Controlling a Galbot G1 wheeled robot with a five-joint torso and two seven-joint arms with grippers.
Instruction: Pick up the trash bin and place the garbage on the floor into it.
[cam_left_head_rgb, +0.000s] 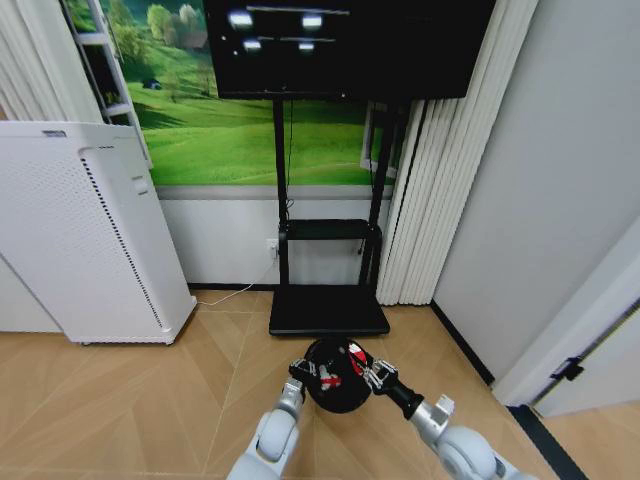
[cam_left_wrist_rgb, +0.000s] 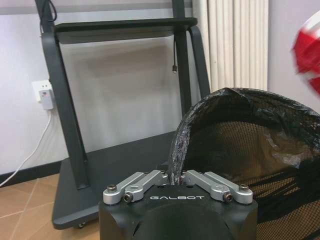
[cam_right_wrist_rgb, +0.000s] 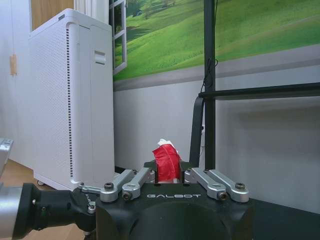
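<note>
The trash bin, black and round with a dark liner, hangs above the wooden floor in front of me. My left gripper is shut on its rim; the left wrist view shows the fingers clamped on the liner edge of the bin. My right gripper is at the bin's opposite edge, shut on a red-and-white crumpled wrapper, a piece of the garbage, held over the opening. Another red-and-white piece lies inside the bin.
A black TV stand with a flat base stands just beyond the bin. A tall white perforated appliance is at the left, curtains and a door at the right. A cable runs from a wall socket.
</note>
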